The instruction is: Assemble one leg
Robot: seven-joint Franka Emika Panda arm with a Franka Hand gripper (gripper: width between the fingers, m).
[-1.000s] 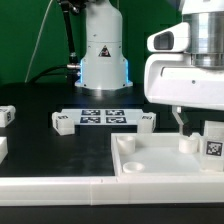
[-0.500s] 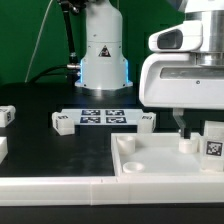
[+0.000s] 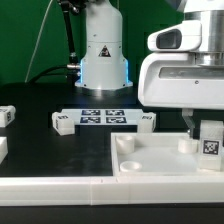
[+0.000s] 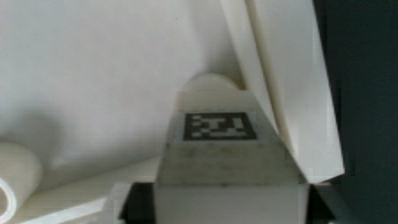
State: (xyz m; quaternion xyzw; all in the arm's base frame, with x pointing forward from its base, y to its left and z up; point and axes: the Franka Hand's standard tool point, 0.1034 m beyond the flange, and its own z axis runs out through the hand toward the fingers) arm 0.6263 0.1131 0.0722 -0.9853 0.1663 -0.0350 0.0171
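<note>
The jaws are what I check first, and in the exterior view I cannot tell how they stand: the gripper (image 3: 192, 124) hangs low at about three o'clock in the frame, one dark finger (image 3: 191, 124) showing just above a round socket (image 3: 187, 144) of the large white tray (image 3: 150, 166). The leg (image 3: 211, 141), a small white block with a square tag on its face, sits right beside that finger at the tray's near right corner, touching or nearly touching it; I cannot confirm a grasp from here. Beyond, near ten o'clock from the tray, the marker board (image 3: 100, 117) lies flat on the black surface (image 3: 50, 150), with two more small tagged blocks (image 3: 63, 122) (image 3: 147, 121) at its ends. The robot base (image 3: 104, 55) stands behind it.

In the wrist view I see the leg (image 4: 219, 125) close up, tag toward the camera, lying against a raised wall of the tray (image 4: 285, 90), with part of a socket rim (image 4: 18, 170) at about eight o'clock. The fingers themselves are not clearly visible, so the grip remains uncertain.

My worry is the tight spot: the leg is crowded against the tray wall, so a finger may land on the wall instead of the leg, tipping it or nudging the tray, and a skewed grasp would spoil seating it later.
</note>
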